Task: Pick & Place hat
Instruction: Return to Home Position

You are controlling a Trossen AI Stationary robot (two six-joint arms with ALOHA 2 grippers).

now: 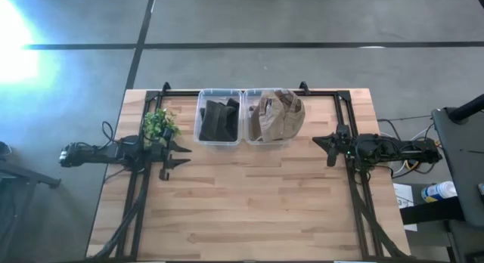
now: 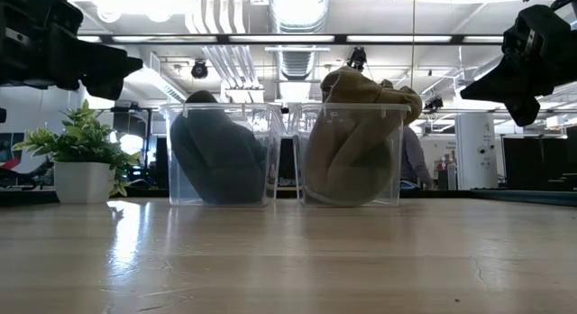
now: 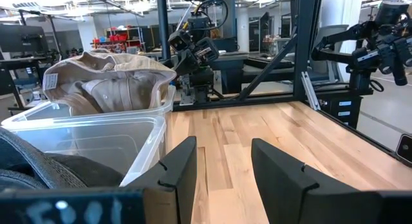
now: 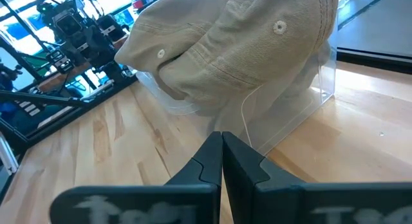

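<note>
1. The left gripper [image 3: 223, 145] hangs over the left side of the table [image 1: 249, 210]. Its fingers are spread apart with nothing between them, and bare wood shows through the gap.
2. The left bin [image 3: 96, 137] stands just ahead of those fingers and off to one side, not touching them. The black cap [image 3: 38, 169] lies inside it, its top poking above the rim.
3. The right bin [image 2: 352, 156] stands against the left bin, on the side away from the left fingers. The tan cap [image 4: 244, 44] sits in it, heaped above the rim.
4. The right gripper [image 4: 222, 150] hangs over the right side of the table. Its fingers are pressed together and hold nothing. The tips point at the right bin's clear wall, near it but apart.
5. A potted plant [image 1: 160, 125] stands just beside the left fingers, towards the table's far edge.
</note>
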